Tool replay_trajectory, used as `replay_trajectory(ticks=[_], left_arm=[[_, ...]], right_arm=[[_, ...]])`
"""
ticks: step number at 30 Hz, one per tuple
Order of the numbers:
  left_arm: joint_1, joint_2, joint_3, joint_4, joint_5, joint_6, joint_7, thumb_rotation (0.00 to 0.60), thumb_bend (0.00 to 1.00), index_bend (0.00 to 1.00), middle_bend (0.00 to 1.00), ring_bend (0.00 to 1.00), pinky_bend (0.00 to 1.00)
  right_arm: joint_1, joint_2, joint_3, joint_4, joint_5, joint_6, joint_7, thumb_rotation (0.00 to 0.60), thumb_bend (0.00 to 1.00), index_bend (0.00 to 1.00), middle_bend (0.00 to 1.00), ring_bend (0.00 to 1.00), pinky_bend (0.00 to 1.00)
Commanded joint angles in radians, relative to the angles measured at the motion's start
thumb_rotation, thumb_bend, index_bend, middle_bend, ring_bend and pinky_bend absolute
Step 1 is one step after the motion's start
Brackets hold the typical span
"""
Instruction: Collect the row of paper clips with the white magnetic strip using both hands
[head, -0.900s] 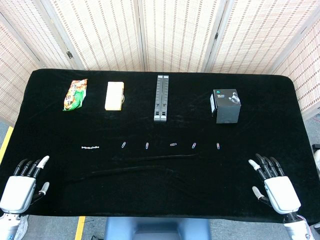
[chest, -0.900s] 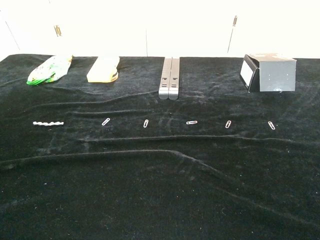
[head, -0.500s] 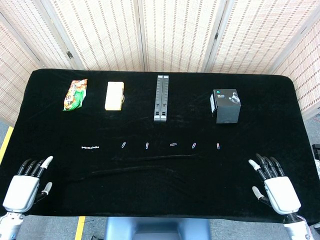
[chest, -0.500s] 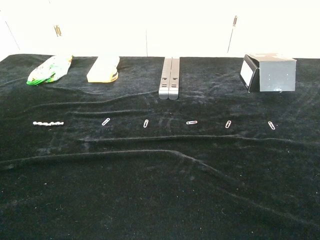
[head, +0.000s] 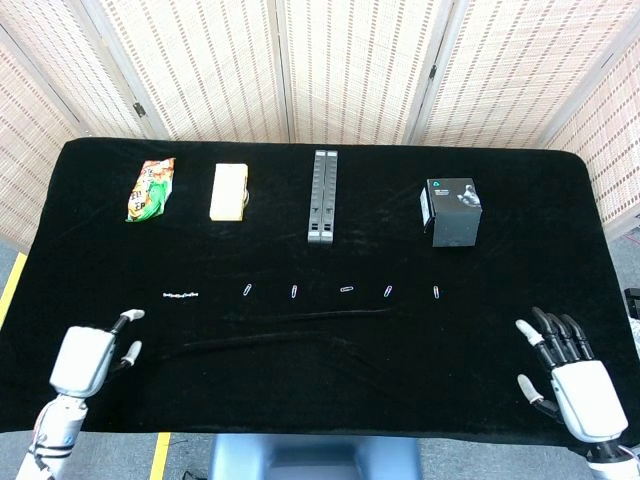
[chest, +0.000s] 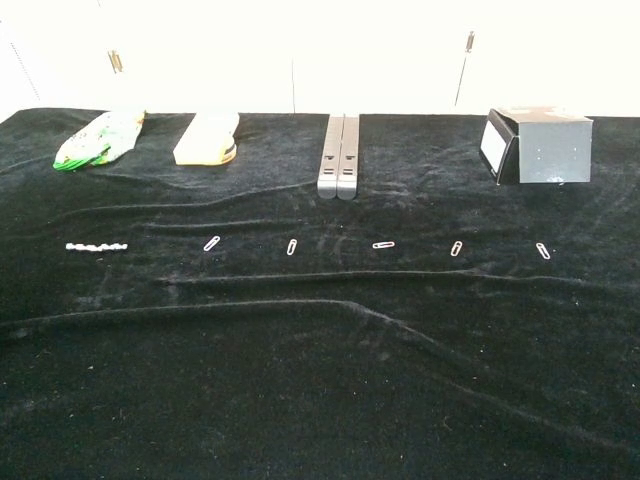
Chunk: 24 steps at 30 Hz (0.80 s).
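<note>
Nearest to me in the head view, my left hand (head: 88, 354) sits low at the lower left of the frame over the black-clothed counter (head: 320, 380), holding nothing; its fingers look partly drawn in, with two white tips showing toward the right, and I cannot tell for certain how far apart they are. My right hand (head: 572, 372) is at the lower right corner, fingers spread wide and pointing up-frame, nothing in it. Neither hand shows in the chest view.

Further up, across the middle of the frame, lies the row of paper clips (head: 340, 290), five of them set well apart in a line from left of centre to right of centre. At the left end of that same line, just beyond the first clip, lies the white magnetic strip (head: 181, 295), a short pale beaded-looking bar flat on the cloth, apart from both hands. The cloth has long wrinkles just below the row.

In the upper part of the frame, from left to right: a green and orange snack packet (head: 150, 189), a pale yellow block (head: 229, 190), a long grey bar (head: 321, 196) lying lengthwise up the frame, and a dark box (head: 452, 211) with its lid flap open on the left side; I cannot see anything inside it.
</note>
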Motion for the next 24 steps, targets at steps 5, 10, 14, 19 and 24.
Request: replay_trajectory(ticks=[5,10,14,19,24], left_arm=[[-0.106,-0.03,-0.06,-0.026,-0.142,-0.207,0.003,0.6,0.41,0.37,1.0,1.0,1.0],[-0.165,-0.069,-0.091,-0.005,-0.231,-0.309,0.05,0.6,0.39,0.34,1.0,1.0,1.0],[-0.207,-0.09,-0.105,0.033,-0.283,-0.379,0.052,0.6,0.28,0.34,1.0,1.0,1.0],[-0.246,-0.118,-0.121,0.114,-0.33,-0.432,0.024,0.6,0.27,0.34,1.0,1.0,1.0],[-0.279,-0.15,-0.125,0.186,-0.337,-0.451,0.004,0.6,0.29,0.37,1.0,1.0,1.0]], right_arm=[[0.009,0.007,0.009,0.002,0.02,-0.022,0.026,0.6,0.36,0.1,0.0,0.0,0.0],[0.028,0.017,0.028,0.003,0.066,-0.064,0.061,0.6,0.36,0.1,0.0,0.0,0.0],[0.04,0.023,0.035,0.006,0.083,-0.089,0.082,0.6,0.36,0.1,0.0,0.0,0.0],[0.047,0.027,0.04,0.01,0.095,-0.101,0.099,0.6,0.36,0.1,0.0,0.0,0.0],[0.048,0.027,0.044,0.011,0.104,-0.105,0.102,0.6,0.36,0.1,0.0,0.0,0.0]])
